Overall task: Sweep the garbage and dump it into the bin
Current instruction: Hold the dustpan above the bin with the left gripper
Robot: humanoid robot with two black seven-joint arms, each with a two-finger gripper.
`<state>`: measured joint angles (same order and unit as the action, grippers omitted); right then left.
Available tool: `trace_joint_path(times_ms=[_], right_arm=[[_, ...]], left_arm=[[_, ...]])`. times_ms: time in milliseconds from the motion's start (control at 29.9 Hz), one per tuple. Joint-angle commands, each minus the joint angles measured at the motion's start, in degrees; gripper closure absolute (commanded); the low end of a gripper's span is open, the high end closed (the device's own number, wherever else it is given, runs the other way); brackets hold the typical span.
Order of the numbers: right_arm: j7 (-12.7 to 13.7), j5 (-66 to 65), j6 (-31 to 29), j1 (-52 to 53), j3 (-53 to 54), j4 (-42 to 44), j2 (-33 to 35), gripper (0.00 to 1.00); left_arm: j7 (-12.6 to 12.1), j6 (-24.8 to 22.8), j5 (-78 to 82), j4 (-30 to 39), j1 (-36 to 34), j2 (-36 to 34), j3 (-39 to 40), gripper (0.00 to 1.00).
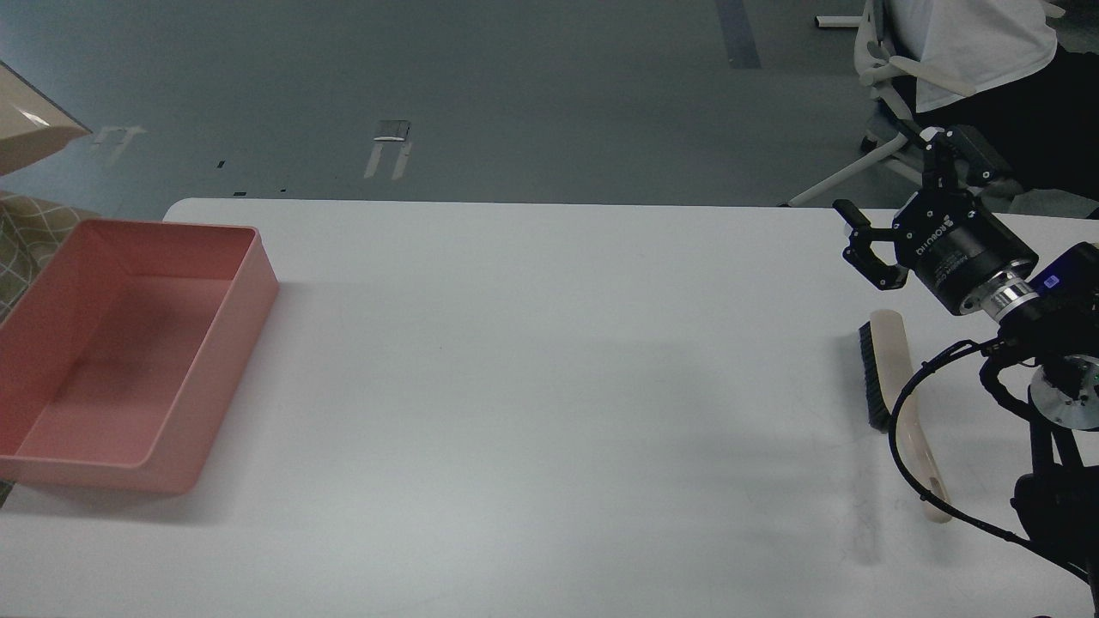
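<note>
Brush (893,390) beside right arm's cable (910,403)

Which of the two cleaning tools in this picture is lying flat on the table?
The brush with the black bristles, lying on the white table below the right gripper. The dustpan is raised at the top left edge.

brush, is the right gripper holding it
No. The brush lies flat on the table, and the right gripper hangs open above its far end, apart from it.
</note>
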<state>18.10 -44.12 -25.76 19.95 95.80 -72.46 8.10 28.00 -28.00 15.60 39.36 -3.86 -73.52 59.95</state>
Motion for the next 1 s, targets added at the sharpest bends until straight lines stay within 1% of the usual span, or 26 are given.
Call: trace_joint_path(times_ms=[0, 970], right_arm=[[0.00, 0.00, 0.01, 0.00, -0.09, -0.14, -0.01, 0.00], [0.00, 0.00, 0.01, -0.88, 0.00, -0.49, -0.10, 0.00]], left_arm=[[0.00, 0.00, 0.04, 0.11, 0.08, 0.74, -0.71, 0.80], [0.00, 0.00, 0.04, 0.46, 0.60, 0.22, -0.98, 0.80]])
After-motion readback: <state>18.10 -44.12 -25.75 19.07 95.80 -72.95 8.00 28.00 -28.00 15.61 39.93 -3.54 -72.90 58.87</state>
